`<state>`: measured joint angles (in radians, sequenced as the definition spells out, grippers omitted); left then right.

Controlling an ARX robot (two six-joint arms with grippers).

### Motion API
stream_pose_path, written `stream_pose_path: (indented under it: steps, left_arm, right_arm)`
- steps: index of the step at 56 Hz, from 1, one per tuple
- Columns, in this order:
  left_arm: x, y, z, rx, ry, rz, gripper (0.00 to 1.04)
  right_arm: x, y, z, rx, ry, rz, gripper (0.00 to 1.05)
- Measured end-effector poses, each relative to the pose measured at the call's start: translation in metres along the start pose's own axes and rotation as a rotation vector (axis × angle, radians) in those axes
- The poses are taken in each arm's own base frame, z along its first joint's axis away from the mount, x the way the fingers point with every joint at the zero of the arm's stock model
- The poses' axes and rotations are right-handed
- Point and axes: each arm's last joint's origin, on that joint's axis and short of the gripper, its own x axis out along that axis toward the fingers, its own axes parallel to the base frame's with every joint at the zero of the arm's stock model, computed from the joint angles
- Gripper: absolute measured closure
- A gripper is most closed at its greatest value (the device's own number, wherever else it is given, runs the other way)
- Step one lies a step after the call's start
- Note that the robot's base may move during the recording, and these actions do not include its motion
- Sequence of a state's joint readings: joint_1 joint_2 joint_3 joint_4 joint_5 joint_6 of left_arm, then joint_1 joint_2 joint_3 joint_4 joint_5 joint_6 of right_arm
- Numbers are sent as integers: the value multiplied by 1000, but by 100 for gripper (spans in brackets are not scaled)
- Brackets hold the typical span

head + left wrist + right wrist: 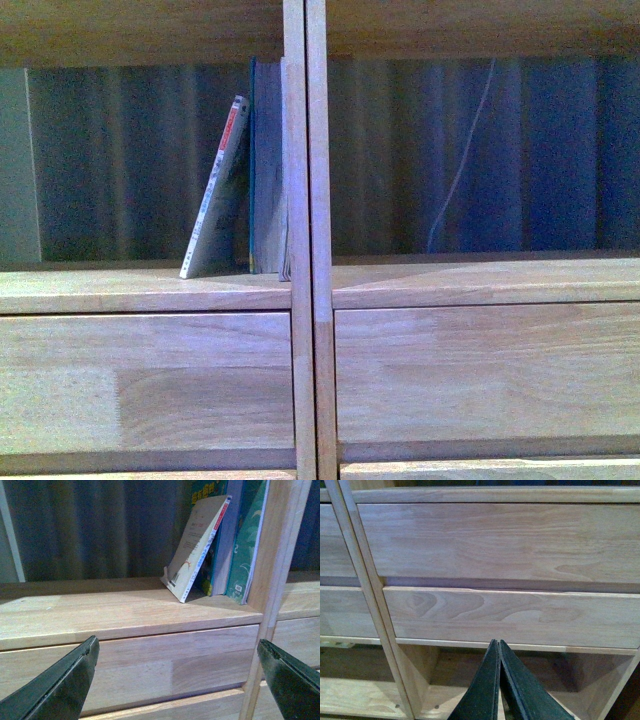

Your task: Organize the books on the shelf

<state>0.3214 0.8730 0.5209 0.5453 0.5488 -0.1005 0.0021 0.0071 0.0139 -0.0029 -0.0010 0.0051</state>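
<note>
Left compartment of the shelf (150, 290): a thin grey book (216, 195) with a red patch at the top of its spine leans rightward, foot out on the board, top resting against the upright books (266, 170) packed against the centre divider (306, 240). The teal-edged one (248, 545) stands nearest the divider, as the left wrist view shows it. The right compartment shows no books, only a thin cord (460, 160) hanging behind.

Left gripper (177, 680) is released, jaws spread wide, holding nothing. It sits below the board at drawer-front level; the grey book (197, 550) lies ahead of it, above, and toward the divider side. The book's long axis runs tilted from vertical, foot on the board, top leaning toward the divider.

Right gripper (499, 680) is clenched, jaws pressed together, empty, the tips in full view. It faces the drawer fronts (510, 615) low on the unit, no book in sight.

Judgement: left arm is nearer; straightening the leaner calls for going up and forward to the book's free side.
</note>
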Motion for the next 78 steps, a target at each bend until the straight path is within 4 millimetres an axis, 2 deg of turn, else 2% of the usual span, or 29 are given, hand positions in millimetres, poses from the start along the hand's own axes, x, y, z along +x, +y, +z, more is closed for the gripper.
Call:
stream_pose_path:
  steps: [2,8,12,18,27,44,78]
  left_arm:
    - [-3,-3,-6,-14,64,118,21]
    - [-14,-12,-28,-13,153,236,38]
    - [-21,-18,-41,-6,167,250,51]
    - [-32,-30,-58,2,166,241,76]
    - [-43,-38,-72,4,169,243,102]
    - [-57,-57,-91,10,161,231,102]
    - [-77,-62,-107,11,156,238,102]
  right_arm:
    - [0,0,0,0,0,0,102]
    - [0,0,0,0,0,-1,102]
    - [0,0,0,0,0,0,102]
    - [0,0,0,0,0,0,102]
    - [0,0,0,0,0,0,102]
    - [0,0,0,0,-1,0,102]
    - [0,0,0,0,-1,0,102]
